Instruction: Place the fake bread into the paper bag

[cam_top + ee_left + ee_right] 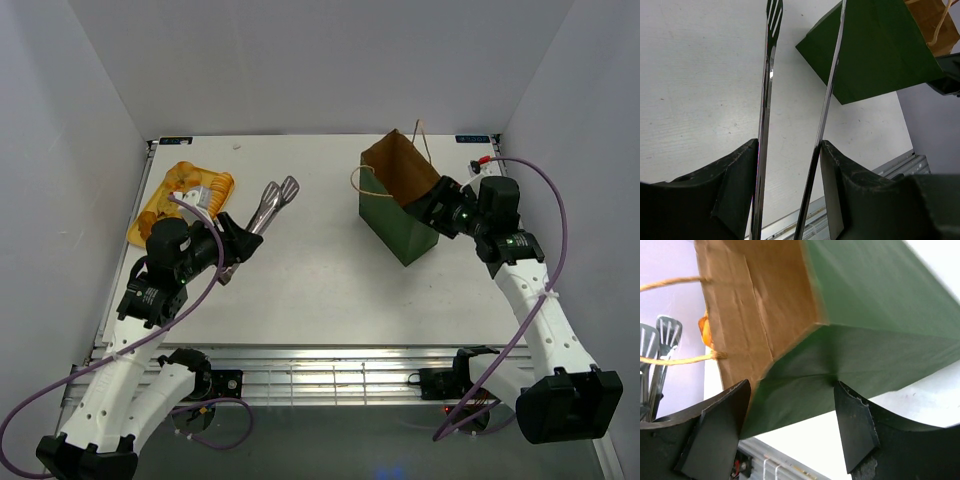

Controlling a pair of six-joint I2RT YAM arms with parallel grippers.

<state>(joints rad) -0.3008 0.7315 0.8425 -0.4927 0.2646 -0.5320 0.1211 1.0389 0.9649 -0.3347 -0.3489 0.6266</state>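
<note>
"Bread (196,190) status?"
"On the yellow tray (148,218), far left — none in the bag (400,228) that I see. My left gripper (789,150) grips the tongs (272,205); right gripper (791,390) pinches the bag's corner."
"Left to do?"
"Every piece."

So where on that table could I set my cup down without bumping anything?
The widest bare patch is mid-table, between the tongs and the paper bag, reaching to the near edge. The far strip behind the tongs is free too. Crowded: far left, with tray, fake bread and left gripper; and by the bag, where the right gripper sits.
</note>
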